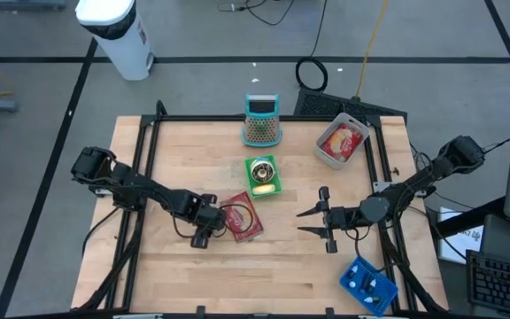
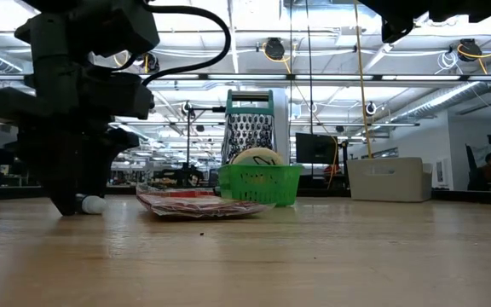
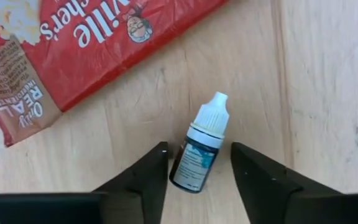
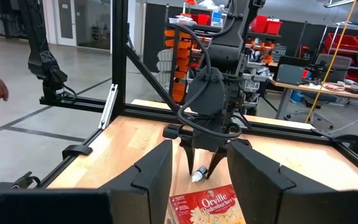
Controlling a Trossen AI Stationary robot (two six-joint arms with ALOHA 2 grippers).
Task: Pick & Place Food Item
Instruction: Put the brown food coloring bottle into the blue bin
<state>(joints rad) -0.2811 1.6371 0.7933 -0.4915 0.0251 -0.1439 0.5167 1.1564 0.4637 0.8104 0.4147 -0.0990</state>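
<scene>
Spanning a black frame, wooden table (image 1: 264,257), grey floor (image 1: 42,35)

We saw a matt wooden table (image 3: 316,74), a glossy red popcorn packet (image 3: 86,43) and a smooth plastic dropper bottle (image 3: 199,152) with a ribbed white cap.

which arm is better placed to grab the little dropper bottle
Left. The left gripper points down with its fingers either side of the dropper bottle, which lies on the table beside the popcorn bag. The right gripper hangs farther off, pointing level.
</scene>
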